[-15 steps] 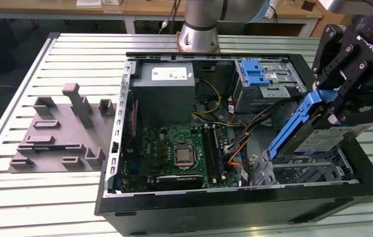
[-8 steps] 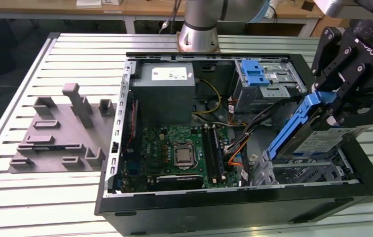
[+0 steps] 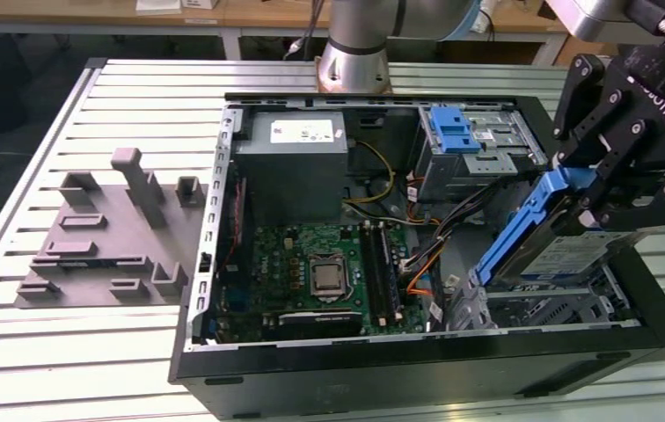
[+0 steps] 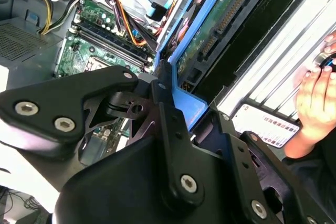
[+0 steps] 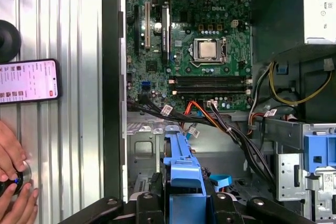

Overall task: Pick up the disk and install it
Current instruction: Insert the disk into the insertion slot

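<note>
**Item 1: gripper** (image 3: 600, 204). Your jaws are clamped on the blue carrier (image 4: 190, 106) that frames the disk (image 3: 567, 257). In the second wrist view the black fingers (image 4: 167, 109) pinch the carrier's edge, probably because the plastic rim gives a firmer hold than the drive's flat metal face.

**Item 2: disk.** It hangs between and below the jaws, tilted rather than level. Its lower end sits just above the drive cage (image 3: 544, 309) in the near corner of the computer case (image 3: 427, 353). The tilt looks meant to feed one end into the cage first. You cannot tell here whether that end touches the cage.

**Item 3: beyond the jaws, inside the case.** Here are the motherboard (image 5: 194, 40), a cable bundle (image 5: 226, 124) running close beside the cage, and the power supply (image 3: 297, 145) farther off.

**Item 4: outside the case.** A person's hand (image 5: 11, 182) rests on a small round object, with a phone (image 5: 29, 81) beside it.

**Hidden or cut off.**
- The gripper body covers the disk's upper end.
- The cage floor and any connector lie under the disk.
- The disk's label is only partly visible.
</note>
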